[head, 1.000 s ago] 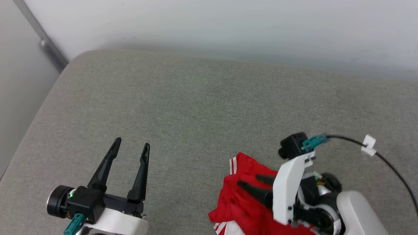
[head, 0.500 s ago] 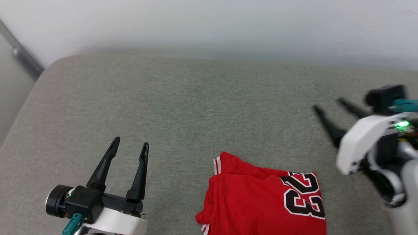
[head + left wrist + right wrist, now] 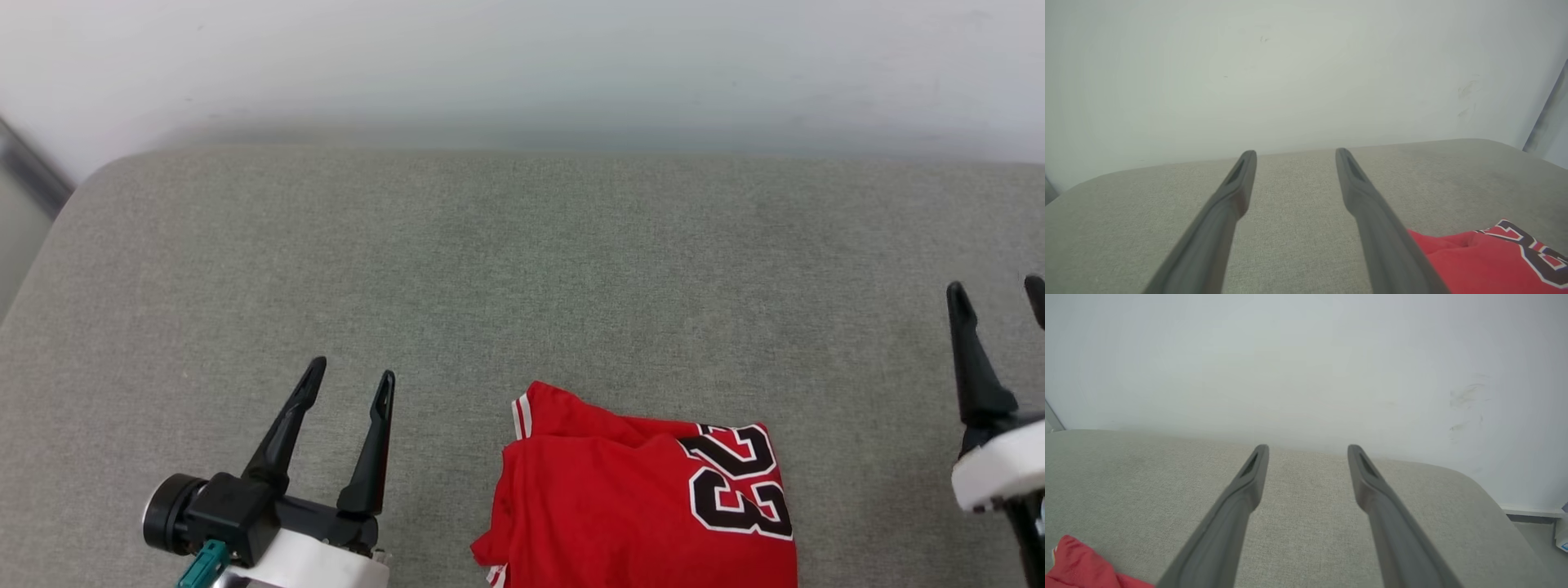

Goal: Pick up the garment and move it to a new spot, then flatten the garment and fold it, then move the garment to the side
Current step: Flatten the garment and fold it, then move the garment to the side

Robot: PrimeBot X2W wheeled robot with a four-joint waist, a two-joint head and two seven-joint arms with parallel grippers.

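Observation:
The garment (image 3: 620, 506), bright red with a black-and-white "23" and striped trim, lies folded on the grey cushion (image 3: 522, 269) at the lower middle of the head view. My left gripper (image 3: 351, 371) stands open to its left, apart from it and empty. At the right edge my right gripper (image 3: 998, 286) is open and empty too, well clear of the cloth. The left wrist view has the garment (image 3: 1486, 261) at its lower right, beside the open left gripper (image 3: 1295, 152). In the right wrist view a red corner of the garment (image 3: 1077, 563) lies lower left of the open right gripper (image 3: 1307, 447).
A pale wall (image 3: 522, 65) runs behind the cushion's far edge. The cushion's rounded left corner (image 3: 90, 180) drops off beside a grey metal post (image 3: 33, 175). Floor (image 3: 1539, 535) lies past its right end in the right wrist view.
My right gripper has lifted off the garment and swung away to the right edge, leaving the shirt lying folded. The head camera has shifted. The left gripper stays open in place.

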